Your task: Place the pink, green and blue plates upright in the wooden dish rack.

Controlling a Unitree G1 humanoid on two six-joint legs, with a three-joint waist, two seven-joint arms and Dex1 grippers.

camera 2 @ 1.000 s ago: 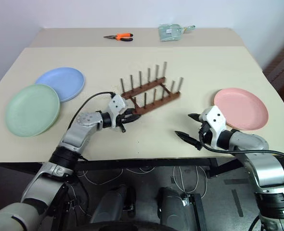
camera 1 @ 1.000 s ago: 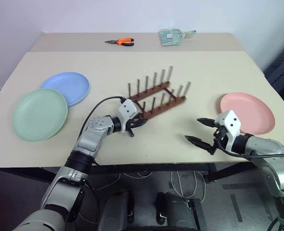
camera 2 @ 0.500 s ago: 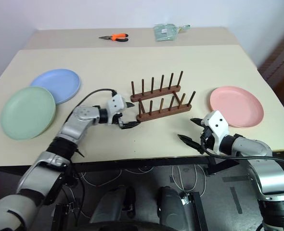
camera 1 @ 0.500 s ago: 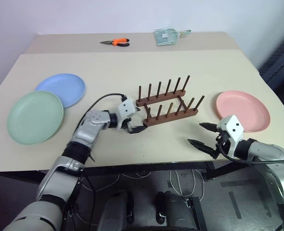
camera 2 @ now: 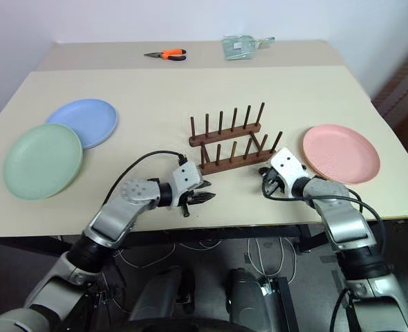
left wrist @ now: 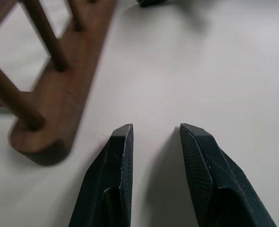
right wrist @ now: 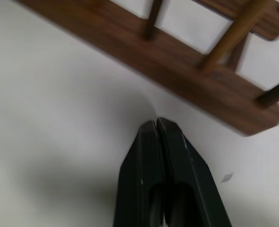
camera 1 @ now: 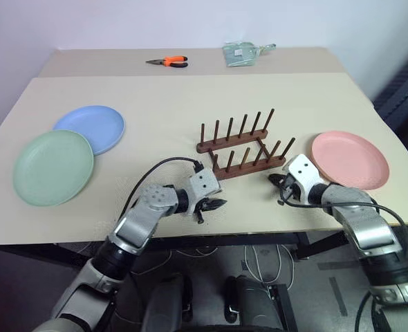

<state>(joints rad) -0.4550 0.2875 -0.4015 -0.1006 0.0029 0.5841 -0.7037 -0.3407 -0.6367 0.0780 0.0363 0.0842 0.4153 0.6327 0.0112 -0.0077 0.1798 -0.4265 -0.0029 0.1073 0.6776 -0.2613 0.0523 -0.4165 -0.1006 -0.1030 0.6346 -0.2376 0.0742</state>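
Note:
The wooden dish rack (camera 1: pixel 242 149) stands empty at mid-table. The pink plate (camera 1: pixel 349 159) lies flat to its right. The green plate (camera 1: pixel 53 167) and the blue plate (camera 1: pixel 90 128) lie flat at the far left, the blue one's rim tucked behind the green. My left gripper (camera 1: pixel 211 205) hovers low, in front of the rack's left end (left wrist: pixel 45 94), slightly open and empty. My right gripper (camera 2: pixel 265 180) is shut with nothing in it, its tip close in front of the rack's near rail (right wrist: pixel 177 66) at the right end.
Orange-handled pliers (camera 1: pixel 171 61) and a pale green packet (camera 1: pixel 244 52) lie on the raised strip at the table's far side. The table's front edge (camera 1: pixel 259 232) runs just below both grippers.
The rack swung nearer to square with the table, and my left gripper let go of its left end and drew back toward the front edge. My right gripper moved up to the rack and shut.

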